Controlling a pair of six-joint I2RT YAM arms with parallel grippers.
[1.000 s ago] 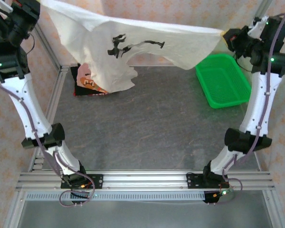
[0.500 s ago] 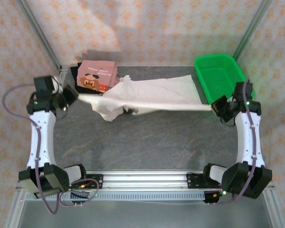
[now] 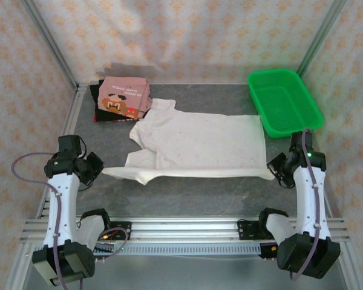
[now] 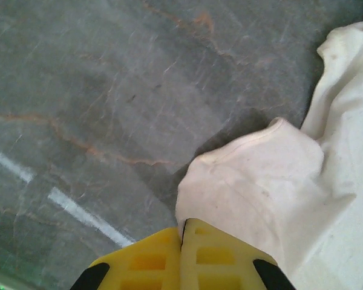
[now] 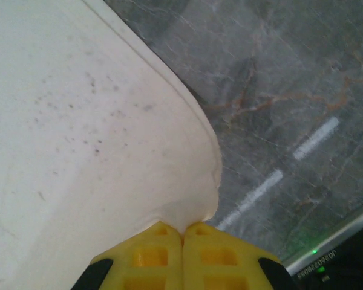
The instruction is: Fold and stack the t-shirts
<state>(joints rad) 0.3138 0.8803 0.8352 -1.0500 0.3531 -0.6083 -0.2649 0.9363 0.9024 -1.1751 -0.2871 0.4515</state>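
Off-white t-shirt (image 3: 199, 145) spread flat overhead, wrist views show left hand (image 4: 181, 228), right hand (image 5: 183, 231) pinching its corners

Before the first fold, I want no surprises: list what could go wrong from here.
The left end effector pinches a rumpled sleeve of the off-white t-shirt; folding now may trap creases. The shirt's far sleeve lies beside the folded pink t-shirt; a drag might disturb that stack.

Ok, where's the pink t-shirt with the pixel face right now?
In the top view, the pink t-shirt lies folded at the far left corner of the table, on a black shirt, next to the spread off-white shirt.
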